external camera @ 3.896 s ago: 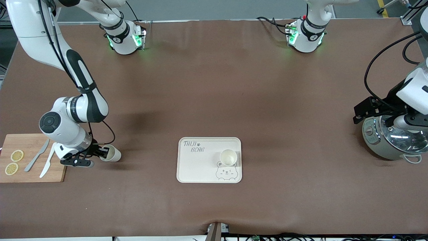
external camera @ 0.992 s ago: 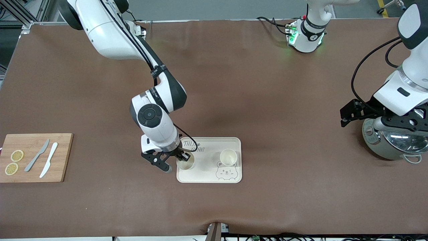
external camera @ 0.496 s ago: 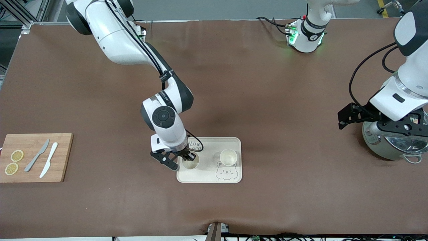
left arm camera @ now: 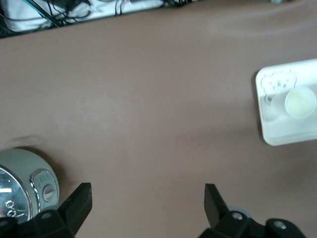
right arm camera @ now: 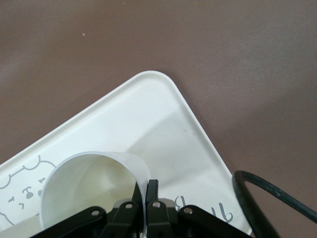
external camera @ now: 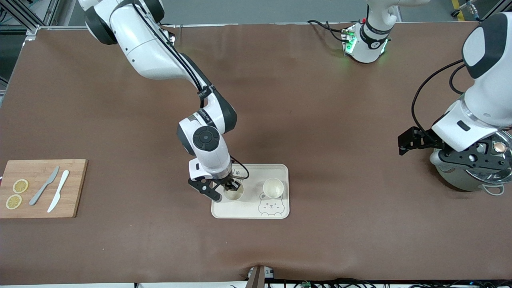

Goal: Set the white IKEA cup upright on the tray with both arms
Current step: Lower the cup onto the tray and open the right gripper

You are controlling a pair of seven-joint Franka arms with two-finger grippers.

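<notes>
arms [external camera: 152, 52]: glossy white shells | blk joint bands | blk cables | bases: green LEDs | blk jaws

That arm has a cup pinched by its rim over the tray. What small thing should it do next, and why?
Probably lower a touch, then open. The right tool is shut on the rim of the cup, mouth up, over the tray beside the other cup. Whether it rests on the tray is unclear. The left tool waits open by the pot.
</notes>
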